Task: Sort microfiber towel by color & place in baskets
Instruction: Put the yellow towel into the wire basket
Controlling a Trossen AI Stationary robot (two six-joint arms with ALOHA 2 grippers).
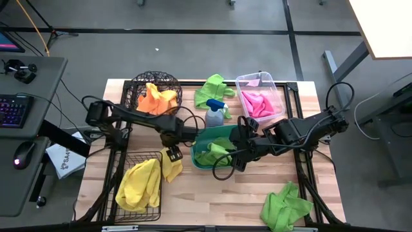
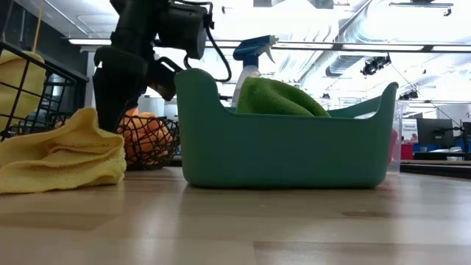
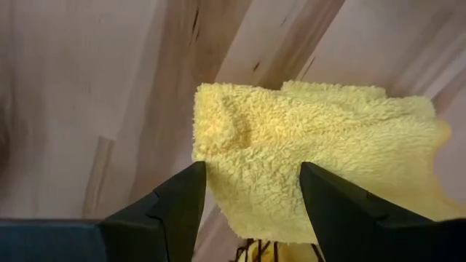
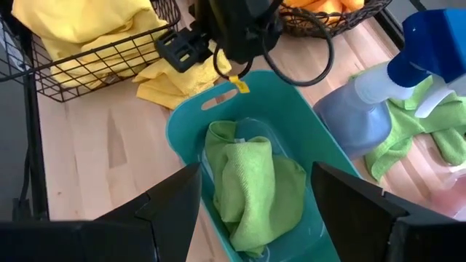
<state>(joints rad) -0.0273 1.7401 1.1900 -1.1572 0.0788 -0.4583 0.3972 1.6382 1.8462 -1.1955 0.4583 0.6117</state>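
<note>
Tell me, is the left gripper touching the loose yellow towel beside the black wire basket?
Cannot tell. In the left wrist view the left gripper is open above the yellow towel, but no gap or contact shows plainly; the high view hides it.

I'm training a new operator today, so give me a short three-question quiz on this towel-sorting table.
1. True or false: the teal tub holds a green towel.
2. Which colour fills the round wire basket? A orange, B pink, C yellow.
3. Fill in: the left pincer, open, hovers over a ___ towel on the table.

Key: 1 true. 2 A. 3 yellow.
</note>
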